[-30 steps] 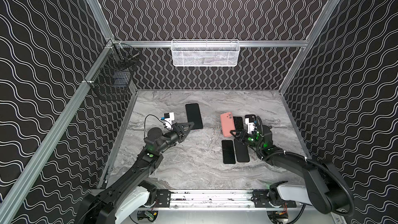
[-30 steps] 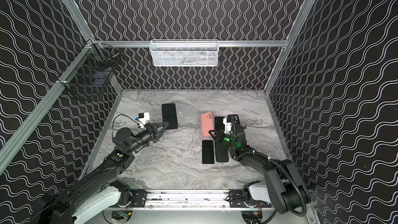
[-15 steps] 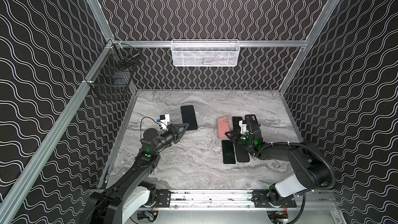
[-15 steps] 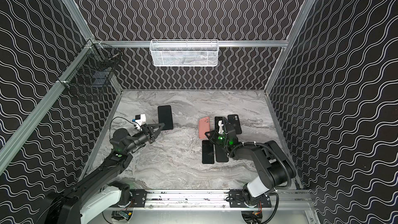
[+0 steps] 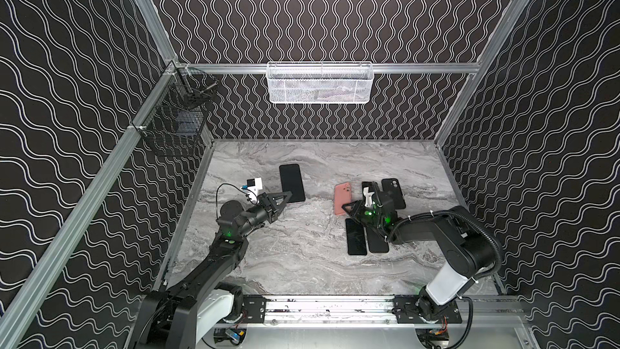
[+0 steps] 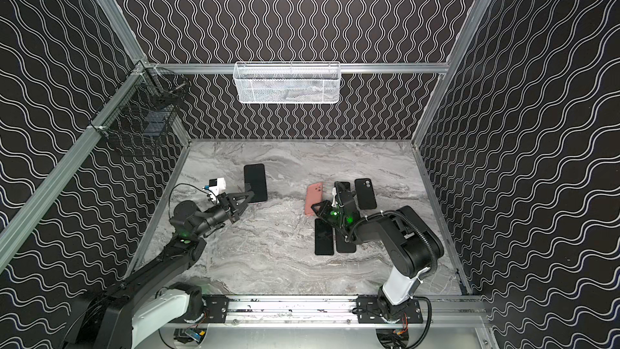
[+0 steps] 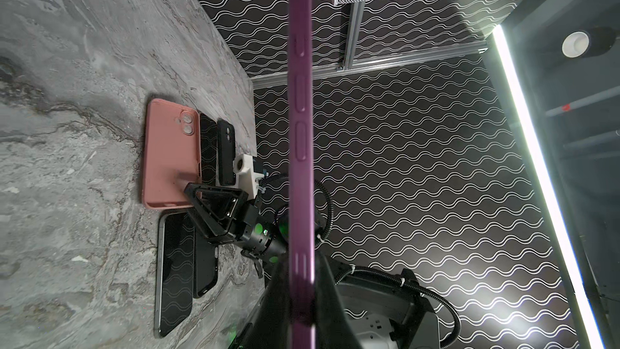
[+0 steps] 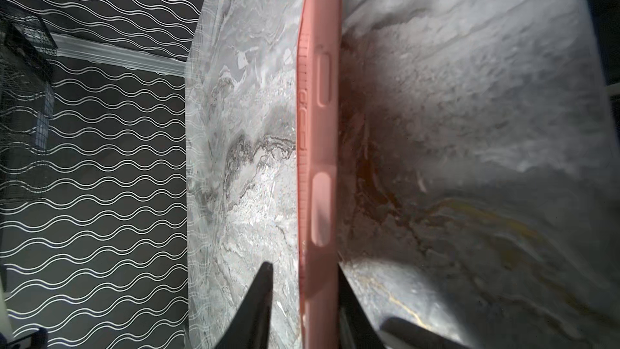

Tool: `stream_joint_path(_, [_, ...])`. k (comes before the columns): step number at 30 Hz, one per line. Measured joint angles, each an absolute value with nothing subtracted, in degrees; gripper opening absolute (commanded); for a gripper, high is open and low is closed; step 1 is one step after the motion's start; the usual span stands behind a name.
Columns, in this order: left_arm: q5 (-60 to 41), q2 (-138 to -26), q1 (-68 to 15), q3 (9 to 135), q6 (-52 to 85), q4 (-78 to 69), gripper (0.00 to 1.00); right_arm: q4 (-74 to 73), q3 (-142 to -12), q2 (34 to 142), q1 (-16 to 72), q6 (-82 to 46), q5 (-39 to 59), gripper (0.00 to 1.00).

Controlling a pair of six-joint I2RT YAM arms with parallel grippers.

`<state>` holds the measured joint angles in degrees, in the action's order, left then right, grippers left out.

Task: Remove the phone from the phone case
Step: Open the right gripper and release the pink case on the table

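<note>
Mid-table: left gripper (image 5: 288, 195) clamps purple case (image 7: 301, 129) edge; right gripper (image 8: 303, 266) parted, straddling pink case (image 8: 318, 95) edge

Nothing here can be read from where I stand. The pink case (image 5: 342, 193), the purple case (image 7: 301, 112) seen edge-on, and the dark phones (image 5: 356, 241) on the marble table (image 5: 302, 263) show no legible lettering, brand, number or sign.

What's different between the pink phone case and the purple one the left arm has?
The pink case lies open side up on the table; the purple case holds a phone, dark screen up. The left fingers are shut on the purple case; the right fingers stand open around the pink case's end. Both have side buttons.
</note>
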<state>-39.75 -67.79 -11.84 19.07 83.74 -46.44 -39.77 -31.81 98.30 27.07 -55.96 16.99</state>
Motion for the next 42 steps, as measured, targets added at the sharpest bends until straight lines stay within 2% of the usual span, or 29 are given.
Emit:
stream_joint_path(6, [-40.8,-69.17,-11.55,18.96,83.4,-46.74,0.0,-39.79,-31.57,98.26,27.83,-55.9,14.13,0.63])
stream_joint_path(15, [-41.12,-71.24,-11.49,19.0,80.03,-45.69,0.0,-36.67,-30.61,94.24,28.08,-53.71,8.58,0.74])
stream_joint_path(25, [-40.66,-75.46,-11.62,19.38,72.44,-40.45,0.0,-30.7,-29.95,88.27,29.32,-48.97,1.26,0.78])
stream_joint_path(30, [-40.01,-80.29,-14.55,19.88,71.35,-40.88,0.0,-29.87,-28.27,84.25,29.67,-46.5,-0.6,0.79])
stream_joint_path(42, [-33.28,-94.87,-22.46,22.81,68.9,-46.35,0.0,-24.43,-21.65,66.11,29.78,-41.28,-2.13,0.83])
